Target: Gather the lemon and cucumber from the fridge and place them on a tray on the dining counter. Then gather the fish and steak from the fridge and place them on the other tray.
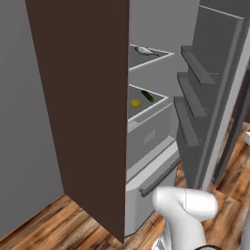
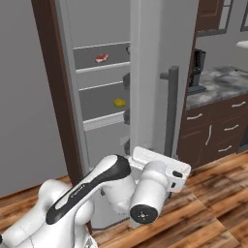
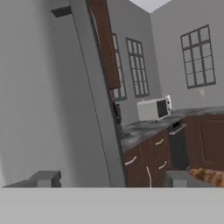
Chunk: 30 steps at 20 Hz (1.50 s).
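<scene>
The fridge stands open, its door swung out to the right. The fish lies on an upper shelf. One shelf lower, the cucumber lies just behind the lemon. In the right base view the steak rests on the upper shelf, above the lemon. My gripper is open with nothing between its fingertips. It is low beside the door's outer face, near the long dark handle. The trays and the dining counter are out of view.
A tall dark brown panel flanks the fridge on the left. To the right runs a dark-wood cabinet row with a marbled top, carrying a coffee machine and a microwave. Door shelves jut inward.
</scene>
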Motion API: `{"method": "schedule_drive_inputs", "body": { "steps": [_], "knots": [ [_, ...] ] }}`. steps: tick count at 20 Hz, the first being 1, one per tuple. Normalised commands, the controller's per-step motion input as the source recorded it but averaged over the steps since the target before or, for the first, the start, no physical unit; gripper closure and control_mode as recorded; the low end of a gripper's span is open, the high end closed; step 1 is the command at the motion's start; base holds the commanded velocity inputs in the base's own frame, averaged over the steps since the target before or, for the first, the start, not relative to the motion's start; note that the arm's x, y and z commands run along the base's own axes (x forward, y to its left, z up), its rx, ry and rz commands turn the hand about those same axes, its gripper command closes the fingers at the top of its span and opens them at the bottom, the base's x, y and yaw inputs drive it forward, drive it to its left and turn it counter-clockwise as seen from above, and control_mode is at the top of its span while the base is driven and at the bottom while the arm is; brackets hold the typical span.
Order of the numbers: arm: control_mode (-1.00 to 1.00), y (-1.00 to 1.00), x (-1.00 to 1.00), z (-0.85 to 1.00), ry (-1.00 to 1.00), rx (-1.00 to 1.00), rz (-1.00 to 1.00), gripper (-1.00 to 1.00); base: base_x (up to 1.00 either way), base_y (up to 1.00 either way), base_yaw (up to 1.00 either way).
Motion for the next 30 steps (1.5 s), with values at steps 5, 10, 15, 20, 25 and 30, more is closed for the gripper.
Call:
{"method": "schedule_drive_inputs", "body": {
  "steps": [5, 10, 15, 20, 25, 30],
  "knots": [
    [-1.0, -0.01, -0.99, 0.35, -0.15, -0.03, -0.12, -1.0, 0.0, 0.0, 0.0],
    [-1.0, 0.2, -0.82, 0.66, -0.22, -0.19, -0.16, -1.0, 0.0, 0.0, 0.0],
    [-1.0, 0.32, -0.57, 0.83, -0.22, -0.26, -0.17, -1.0, 0.0, 0.0, 0.0],
    [-1.0, 0.44, -0.11, 0.89, -0.09, -0.27, -0.18, -1.0, 0.0, 0.0, 0.0],
    [-1.0, 0.61, 0.41, 0.63, 0.04, -0.24, -0.2, -1.0, 0.0, 0.0, 0.0],
    [-1.0, 0.65, 0.94, 0.26, 0.26, -0.18, -0.22, -1.0, 0.0, 0.0, 0.0]
  ]
}}
